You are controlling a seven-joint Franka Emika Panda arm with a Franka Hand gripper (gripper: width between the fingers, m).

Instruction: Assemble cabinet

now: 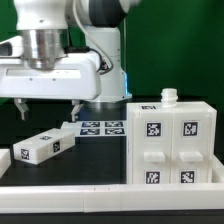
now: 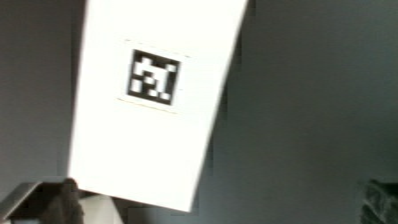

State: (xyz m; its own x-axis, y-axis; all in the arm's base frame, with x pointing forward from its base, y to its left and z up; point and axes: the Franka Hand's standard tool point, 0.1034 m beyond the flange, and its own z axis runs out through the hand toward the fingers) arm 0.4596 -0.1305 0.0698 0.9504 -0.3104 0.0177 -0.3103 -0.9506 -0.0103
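Observation:
The cabinet body (image 1: 170, 140), a boxy white block with several marker tags and a small knob (image 1: 170, 96) on top, stands at the exterior view's right. A loose long white panel (image 1: 45, 147) with tags lies on the dark table, left of the middle. My gripper (image 1: 48, 110) hangs just above this panel, open and empty, jaws spread wide. In the wrist view the panel (image 2: 157, 100) with one tag fills the area below my gripper (image 2: 222, 205). One finger (image 2: 63, 203) is by the panel's end and the other is at the frame edge.
The marker board (image 1: 100, 128) lies flat behind the panel, at the arm's base. Another white piece (image 1: 3, 160) shows at the exterior view's left edge. A low white ledge (image 1: 110, 185) runs along the front of the table.

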